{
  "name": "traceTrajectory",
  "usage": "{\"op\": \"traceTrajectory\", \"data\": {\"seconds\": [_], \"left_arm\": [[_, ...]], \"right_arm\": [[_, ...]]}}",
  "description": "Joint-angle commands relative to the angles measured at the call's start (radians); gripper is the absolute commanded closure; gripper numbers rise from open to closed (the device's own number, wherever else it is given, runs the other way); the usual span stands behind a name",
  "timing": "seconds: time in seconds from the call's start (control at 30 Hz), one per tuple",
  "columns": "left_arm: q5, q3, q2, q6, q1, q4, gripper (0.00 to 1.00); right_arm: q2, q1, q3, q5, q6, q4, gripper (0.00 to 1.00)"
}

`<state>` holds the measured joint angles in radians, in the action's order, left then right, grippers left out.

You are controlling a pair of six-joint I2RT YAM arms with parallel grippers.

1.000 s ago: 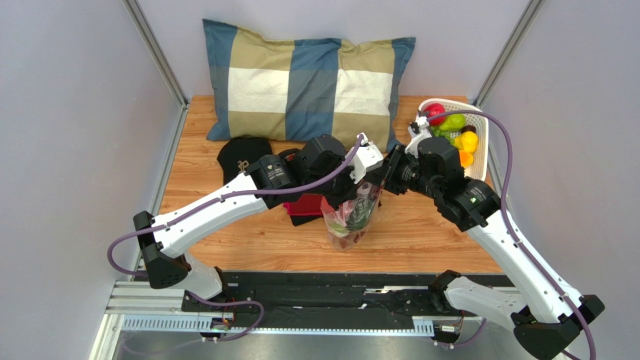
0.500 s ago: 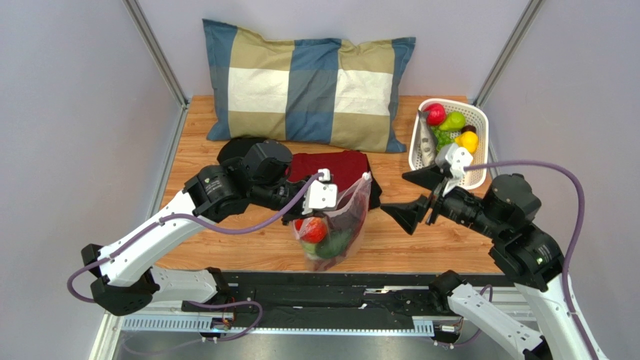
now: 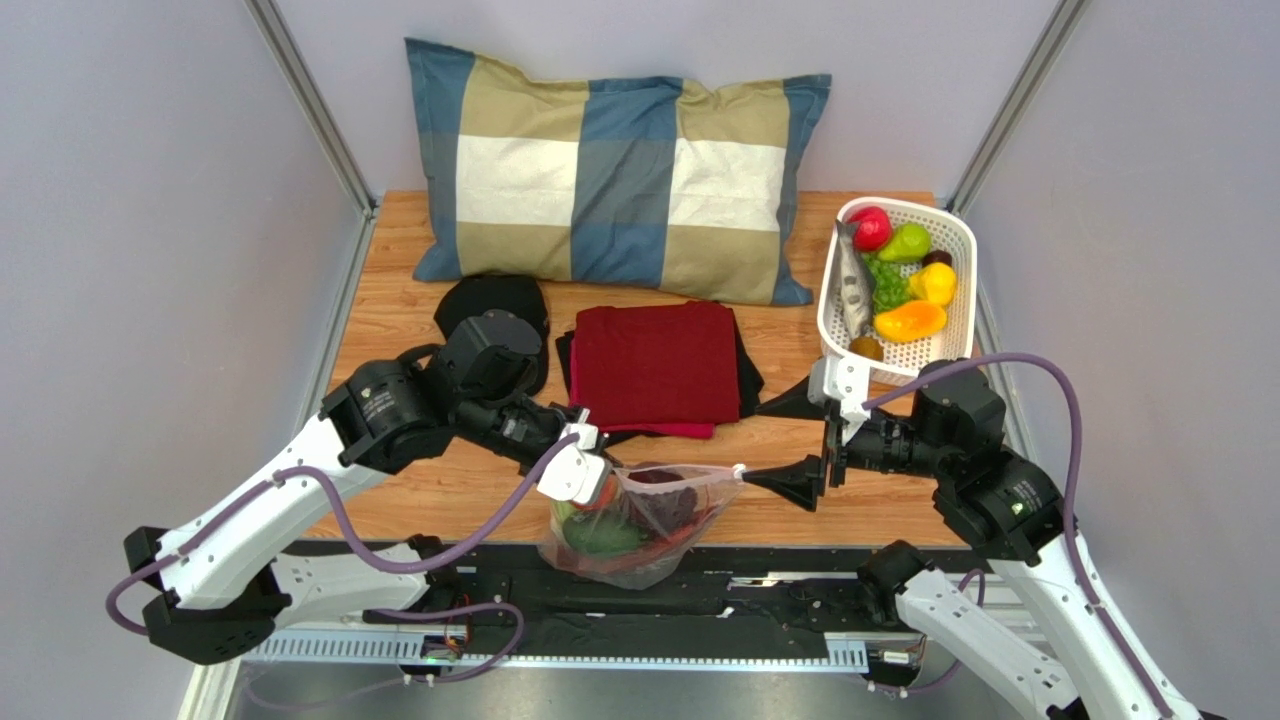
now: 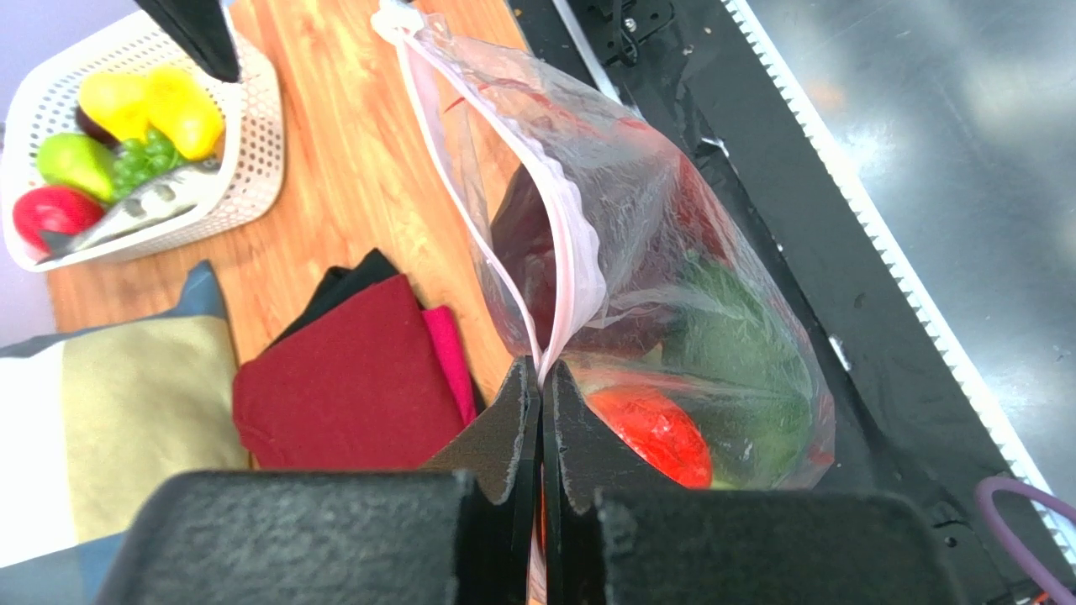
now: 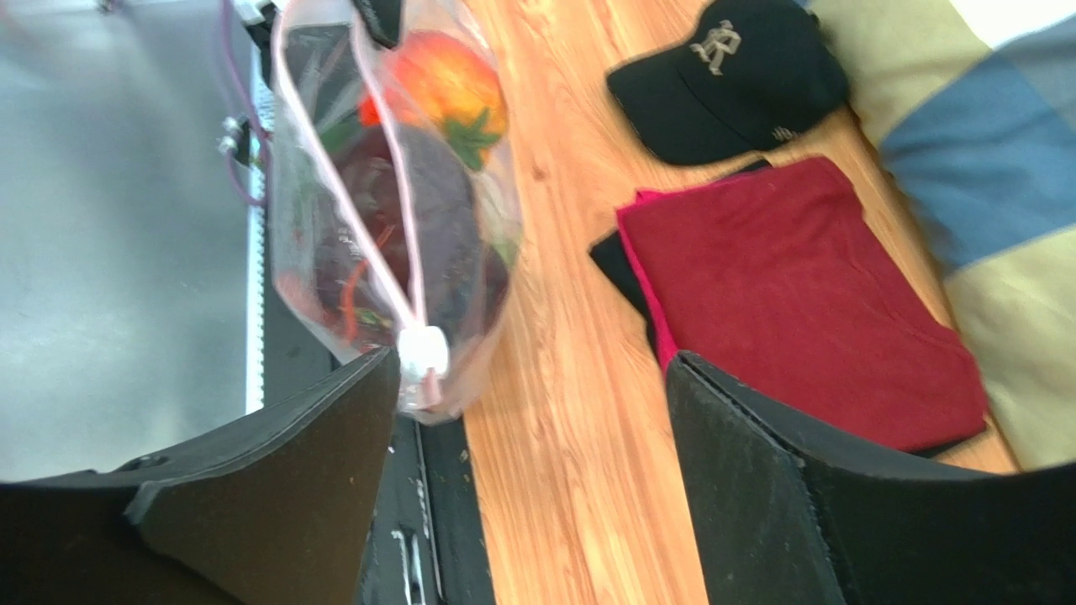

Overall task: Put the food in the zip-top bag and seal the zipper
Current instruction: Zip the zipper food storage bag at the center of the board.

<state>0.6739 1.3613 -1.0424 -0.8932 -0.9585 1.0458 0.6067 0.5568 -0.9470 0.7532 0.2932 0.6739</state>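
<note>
- Wooden tabletop [image 3: 406,323]: some food [image 4: 651,429] sits in the zip-top bag [image 3: 646,518], more waits in the basket [image 3: 969,300].
- My left tool [image 4: 541,378] pinches the zipper [image 4: 575,271], right tool [image 5: 531,403] is spread; can't tell if it's sealed.

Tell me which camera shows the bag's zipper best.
Left wrist: the zipper runs large across the frame, from the pinch of the left gripper to the far corner. Right wrist shows it smaller, near the open right gripper. Top external shows only a thin line.
</note>
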Motion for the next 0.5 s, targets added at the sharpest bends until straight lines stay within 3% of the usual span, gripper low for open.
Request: {"op": "traceTrajectory", "data": {"seconds": [0.0, 0.17, 0.47], "left_arm": [[0.023, -0.010, 0.025, -0.049, 0.003, -0.101, 1.00], [0.000, -0.102, 0.102, -0.024, 0.003, -0.214, 1.00], [-0.016, -0.125, 0.130, 0.000, 0.003, -0.250, 1.00]], "right_arm": [[-0.071, 0.000, 0.059, 0.086, -0.054, -0.137, 0.17], [-0.085, -0.001, 0.125, 0.121, -0.137, -0.238, 0.16], [-0.053, 0.038, 0.255, 0.120, -0.338, -0.419, 0.23]]}}
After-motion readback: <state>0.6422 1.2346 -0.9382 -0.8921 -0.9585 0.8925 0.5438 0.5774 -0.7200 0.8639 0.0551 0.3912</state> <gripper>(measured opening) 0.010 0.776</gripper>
